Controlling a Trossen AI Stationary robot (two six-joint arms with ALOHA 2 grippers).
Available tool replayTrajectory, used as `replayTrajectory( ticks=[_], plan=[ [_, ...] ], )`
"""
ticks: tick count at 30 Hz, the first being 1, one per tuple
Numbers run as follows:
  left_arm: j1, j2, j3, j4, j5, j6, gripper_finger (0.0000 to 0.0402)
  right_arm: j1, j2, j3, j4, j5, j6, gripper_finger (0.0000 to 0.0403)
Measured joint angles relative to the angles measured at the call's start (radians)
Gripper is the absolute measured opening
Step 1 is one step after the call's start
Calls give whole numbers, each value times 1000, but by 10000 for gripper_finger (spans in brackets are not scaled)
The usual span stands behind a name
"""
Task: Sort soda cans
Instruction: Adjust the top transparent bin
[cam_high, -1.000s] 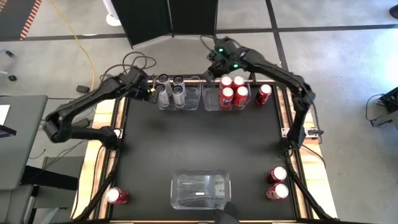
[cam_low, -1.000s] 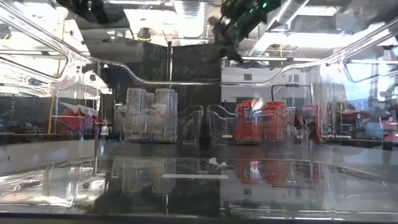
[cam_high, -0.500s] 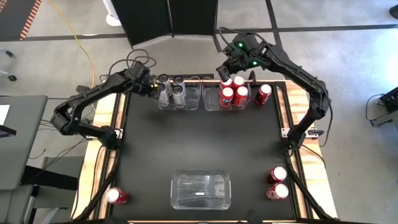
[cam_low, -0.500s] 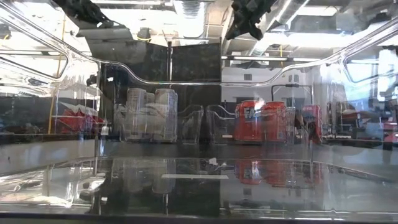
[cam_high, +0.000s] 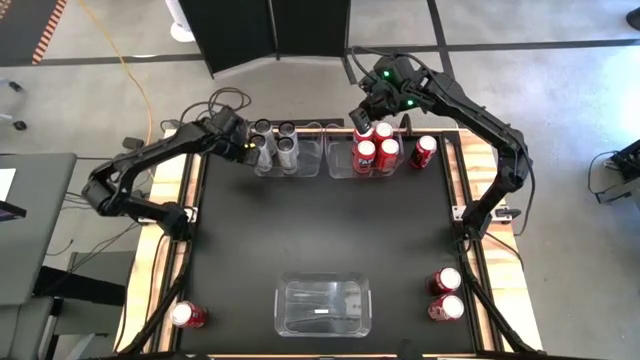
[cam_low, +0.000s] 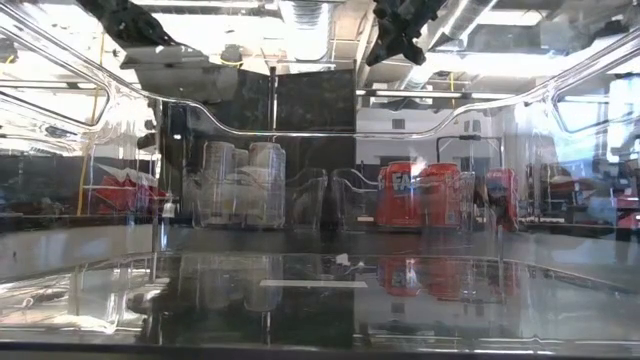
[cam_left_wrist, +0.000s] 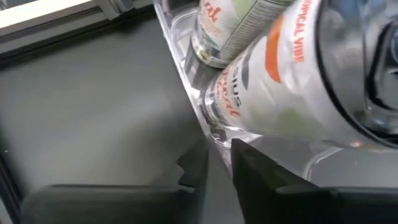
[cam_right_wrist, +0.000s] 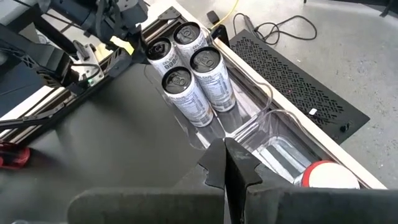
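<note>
My left fingers (cam_left_wrist: 214, 163) sit nearly closed on the bin wall beside the silver cans (cam_high: 275, 146) in their clear bin (cam_high: 308, 158). My right fingers (cam_right_wrist: 225, 163), pressed together, hover above the neighbouring bin's red cans (cam_high: 375, 145). Another red can (cam_high: 425, 151) stands just beyond on the desk (cam_high: 320, 230).

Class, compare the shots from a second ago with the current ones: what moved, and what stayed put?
The right gripper swung from above the gap between the two far bins to the right and up, now over the red cans. It carries nothing. The left gripper shifted only slightly beside the silver cans. All cans, both far bins and the near bin stayed where they were.
</note>
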Motion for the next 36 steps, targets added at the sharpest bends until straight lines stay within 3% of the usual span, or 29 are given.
replayTrajectory(
  ticks=[6, 19, 28, 36],
  plan=[
    [-17, -45, -6, -23, -5, -52, 12, 0, 0, 0, 9, 0, 0, 15],
    [-124, -92, -6, -172, -13, -76, 11, 12, 1, 0, 11, 0, 0, 15],
    [-153, -95, -7, -183, -3, 103, 11, 52, 1, 0, 2, 0, 6, 15],
    [-139, -95, -7, -103, -4, 331, 11, 160, 24, -1, -82, -1, -6, 15]
  ],
)
